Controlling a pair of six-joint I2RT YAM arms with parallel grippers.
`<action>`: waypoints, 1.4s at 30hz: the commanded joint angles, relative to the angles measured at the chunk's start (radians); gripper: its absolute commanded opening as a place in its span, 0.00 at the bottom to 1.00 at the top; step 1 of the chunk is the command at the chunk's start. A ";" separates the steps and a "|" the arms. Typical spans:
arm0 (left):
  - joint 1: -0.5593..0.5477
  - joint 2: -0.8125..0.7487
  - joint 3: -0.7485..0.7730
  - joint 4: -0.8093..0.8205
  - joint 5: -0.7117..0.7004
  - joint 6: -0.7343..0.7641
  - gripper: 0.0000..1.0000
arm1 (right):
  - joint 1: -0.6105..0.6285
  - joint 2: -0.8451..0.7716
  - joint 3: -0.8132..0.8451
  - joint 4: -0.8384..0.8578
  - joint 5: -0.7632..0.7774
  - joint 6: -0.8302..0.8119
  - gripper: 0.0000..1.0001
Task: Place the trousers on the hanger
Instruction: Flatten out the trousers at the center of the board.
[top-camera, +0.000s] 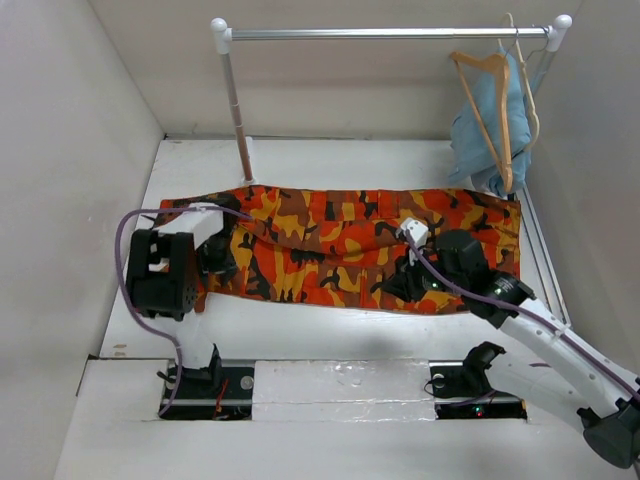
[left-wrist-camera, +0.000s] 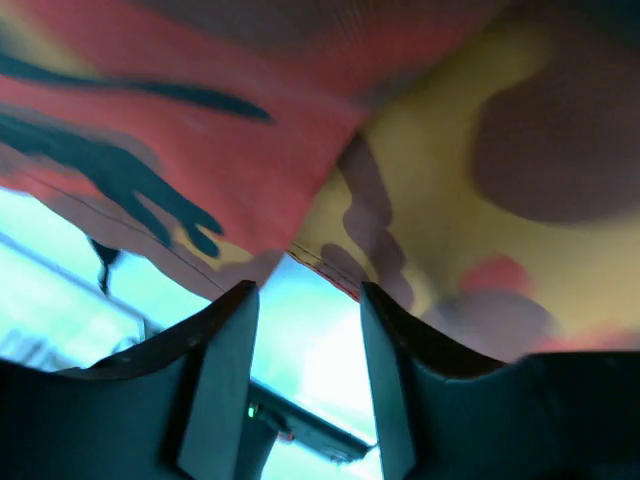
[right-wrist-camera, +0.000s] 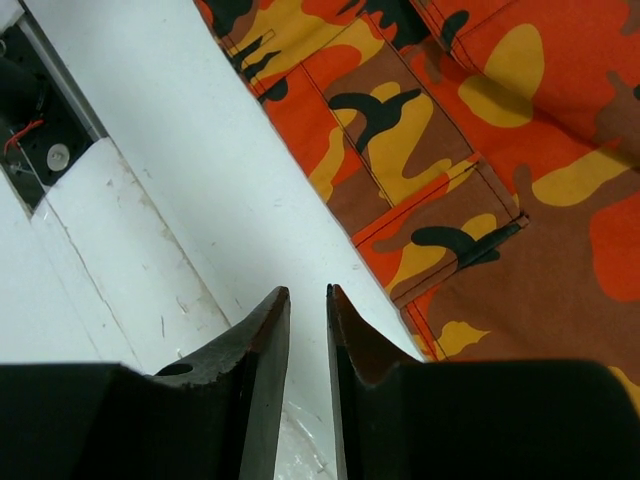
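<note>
The camouflage trousers (top-camera: 340, 235) lie flat across the table, spread left to right. My left gripper (top-camera: 215, 258) is at their left end. In the left wrist view its jaws (left-wrist-camera: 305, 290) are open and empty, with the trousers' cloth (left-wrist-camera: 250, 130) close above the fingertips. My right gripper (top-camera: 400, 285) is at the trousers' near edge. In the right wrist view it (right-wrist-camera: 308, 292) stands a narrow gap apart, empty, over bare table beside the cloth (right-wrist-camera: 500, 150). The tan wooden hanger (top-camera: 497, 110) hangs from the rail at the far right.
A metal clothes rail (top-camera: 390, 33) spans the back, its left post (top-camera: 238, 110) standing on the table. A light blue garment (top-camera: 470, 140) hangs on another hanger behind the tan one. White walls close in left, right and back.
</note>
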 joint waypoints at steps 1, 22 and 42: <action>-0.011 0.014 -0.014 -0.108 -0.027 -0.111 0.43 | -0.025 -0.042 -0.003 0.030 -0.055 -0.037 0.27; 0.191 -0.232 -0.191 -0.025 -0.015 -0.310 0.38 | -0.067 -0.104 -0.047 0.003 -0.190 -0.070 0.28; 0.191 -0.093 -0.209 0.035 0.011 -0.332 0.00 | -0.069 -0.122 -0.050 -0.025 -0.119 -0.070 0.28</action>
